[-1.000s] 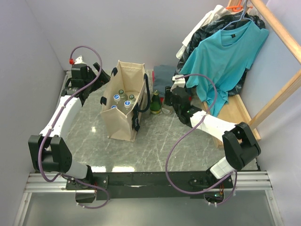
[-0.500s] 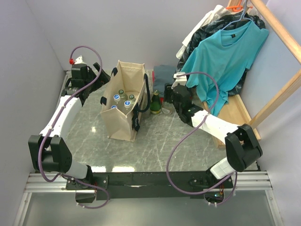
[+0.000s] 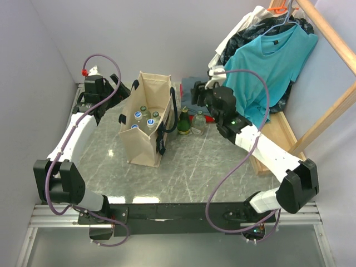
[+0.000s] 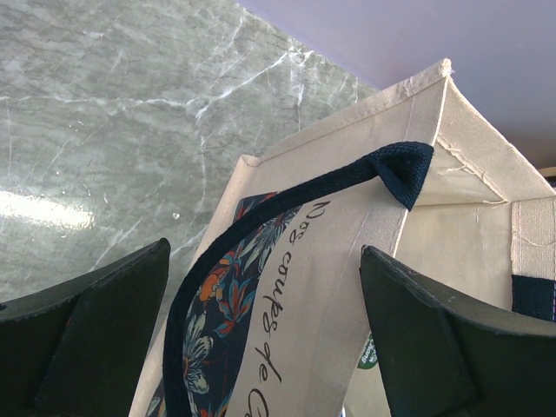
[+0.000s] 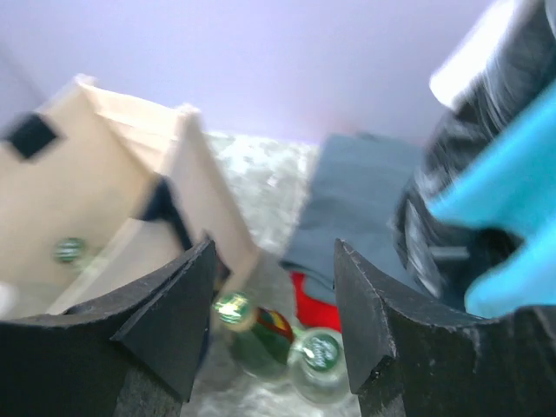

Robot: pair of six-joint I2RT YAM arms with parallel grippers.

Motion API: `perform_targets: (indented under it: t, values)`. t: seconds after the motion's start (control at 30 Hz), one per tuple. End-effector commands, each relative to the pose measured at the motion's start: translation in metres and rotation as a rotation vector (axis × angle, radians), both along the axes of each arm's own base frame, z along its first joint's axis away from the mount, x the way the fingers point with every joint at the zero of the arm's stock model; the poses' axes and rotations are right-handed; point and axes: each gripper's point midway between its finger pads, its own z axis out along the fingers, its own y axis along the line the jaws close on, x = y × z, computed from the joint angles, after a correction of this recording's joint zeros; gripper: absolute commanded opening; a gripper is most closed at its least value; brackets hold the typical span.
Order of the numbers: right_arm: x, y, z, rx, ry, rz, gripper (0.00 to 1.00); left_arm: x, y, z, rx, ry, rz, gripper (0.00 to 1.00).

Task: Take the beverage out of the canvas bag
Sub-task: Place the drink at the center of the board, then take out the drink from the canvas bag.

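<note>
The beige canvas bag (image 3: 143, 146) with black handles stands upright left of centre, with several capped bottles (image 3: 143, 118) inside. A green bottle (image 3: 183, 121) and a clear bottle (image 3: 198, 121) stand on the table just right of the bag. They also show in the right wrist view, green (image 5: 252, 334) and clear (image 5: 320, 360). My right gripper (image 3: 198, 93) hovers above them, open and empty (image 5: 274, 248). My left gripper (image 3: 115, 92) is open at the bag's far left corner. Its jaws stand either side of the bag's printed wall (image 4: 347, 261) and black handle (image 4: 287, 195).
A grey folded cloth (image 3: 192, 88) and a red item (image 3: 209, 118) lie behind the two bottles. A teal shirt (image 3: 267, 67) hangs over dark clothing at the right. A wooden rack (image 3: 328, 111) and low wooden shelf (image 3: 276, 133) stand there too.
My right gripper has risen and drawn back from the clear bottle, which stays standing beside the green one. The left arm and the bag have not moved.
</note>
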Motion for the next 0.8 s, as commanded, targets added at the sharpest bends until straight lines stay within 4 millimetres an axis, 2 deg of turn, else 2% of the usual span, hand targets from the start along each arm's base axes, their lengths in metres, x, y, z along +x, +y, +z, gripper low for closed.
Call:
perform_targets:
  t: [0.0,0.07,0.1,0.13,0.17,0.2,0.27,0.3,0.37,0.4,0.47,0.53,0.7,0.73,0.77]
  values:
    - [-0.012,0.035,0.053,-0.015,-0.061,0.173,0.64,-0.002,-0.007,0.013,-0.013,-0.042,-0.023,0.96]
    - [-0.014,0.054,0.05,-0.036,-0.037,0.246,0.64,-0.003,-0.008,0.014,-0.012,-0.047,-0.029,0.96]
    - [-0.015,0.064,0.063,-0.029,-0.053,0.286,0.64,-0.003,-0.008,0.014,-0.011,-0.044,-0.029,0.96]
    - [-0.018,0.074,0.065,-0.035,-0.055,0.317,0.63,-0.003,-0.009,0.015,-0.01,-0.045,-0.029,0.96]
    - [-0.018,0.085,0.054,-0.062,-0.024,0.348,0.63,-0.003,-0.008,0.014,-0.006,-0.044,-0.026,0.96]
    - [-0.018,0.091,0.066,-0.059,-0.043,0.359,0.63,-0.003,-0.008,0.015,-0.004,-0.046,-0.027,0.96]
    - [-0.022,0.114,0.054,-0.082,-0.012,0.433,0.63,-0.003,-0.008,0.015,-0.002,-0.046,-0.028,0.96]
    - [-0.023,0.121,0.063,-0.074,-0.024,0.457,0.63,-0.003,-0.008,0.016,-0.002,-0.048,-0.026,0.96]
    - [-0.027,0.138,0.053,-0.083,0.003,0.514,0.63,-0.003,-0.008,0.016,0.0,-0.047,-0.027,0.96]
    - [-0.031,0.146,0.058,-0.078,-0.002,0.545,0.63,-0.003,-0.008,0.015,0.001,-0.044,-0.026,0.96]
    - [-0.034,0.159,0.049,-0.087,0.024,0.59,0.63,-0.003,-0.007,0.015,0.001,-0.044,-0.024,0.96]
    - [-0.039,0.17,0.051,-0.085,0.026,0.628,0.62,-0.003,-0.007,0.015,0.001,-0.045,-0.024,0.96]
    - [-0.053,0.199,0.04,-0.082,0.047,0.757,0.63,-0.002,-0.009,0.012,-0.003,-0.037,-0.03,0.96]
    - [-0.054,0.204,0.028,-0.116,0.067,0.781,0.63,-0.001,-0.009,0.012,-0.002,-0.039,-0.029,0.96]
    - [-0.056,0.208,0.029,-0.117,0.071,0.795,0.63,-0.002,-0.008,0.011,-0.002,-0.036,-0.029,0.96]
